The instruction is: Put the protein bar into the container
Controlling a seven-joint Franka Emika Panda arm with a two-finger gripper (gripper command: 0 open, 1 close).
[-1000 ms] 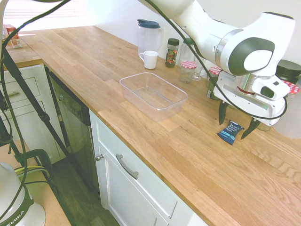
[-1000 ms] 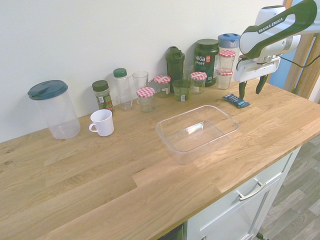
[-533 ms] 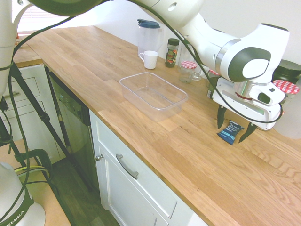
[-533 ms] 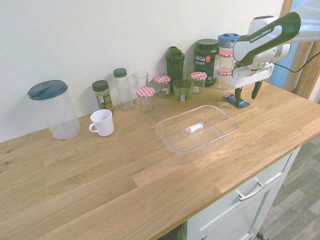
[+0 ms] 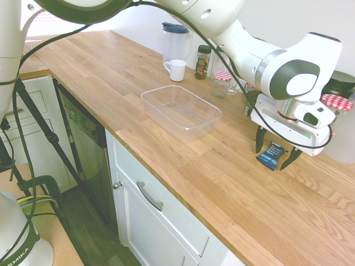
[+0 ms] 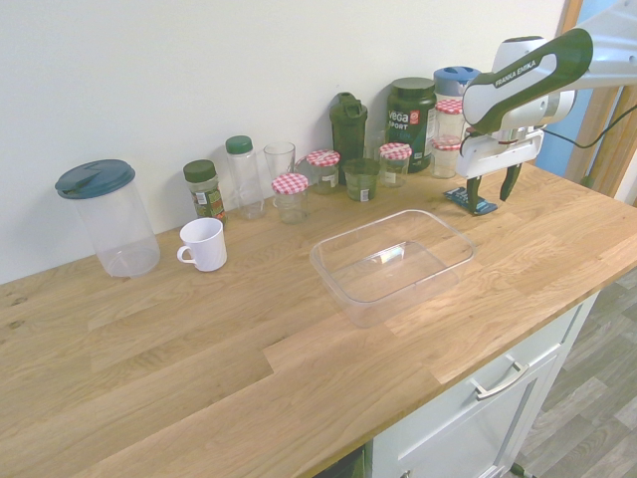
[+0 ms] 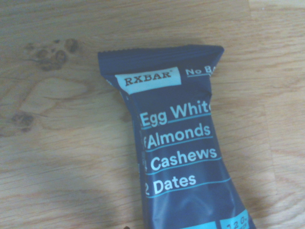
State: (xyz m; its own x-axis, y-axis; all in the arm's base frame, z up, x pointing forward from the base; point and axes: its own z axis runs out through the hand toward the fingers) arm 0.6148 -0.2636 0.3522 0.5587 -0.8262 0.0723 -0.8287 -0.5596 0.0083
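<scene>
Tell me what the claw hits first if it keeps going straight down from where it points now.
Most likely the protein bar: the open claw points down with its fingers on either side of the bar, which lies flat on the wooden counter. The fingertips themselves may reach the counter first; depth is unclear.

The white arm is reaching across from the far left side of the scene and is bending down at the wrist, so the gripper is pointing straight down with its two dark fingers standing wide apart, gripping nothing, low near the surface.
</scene>
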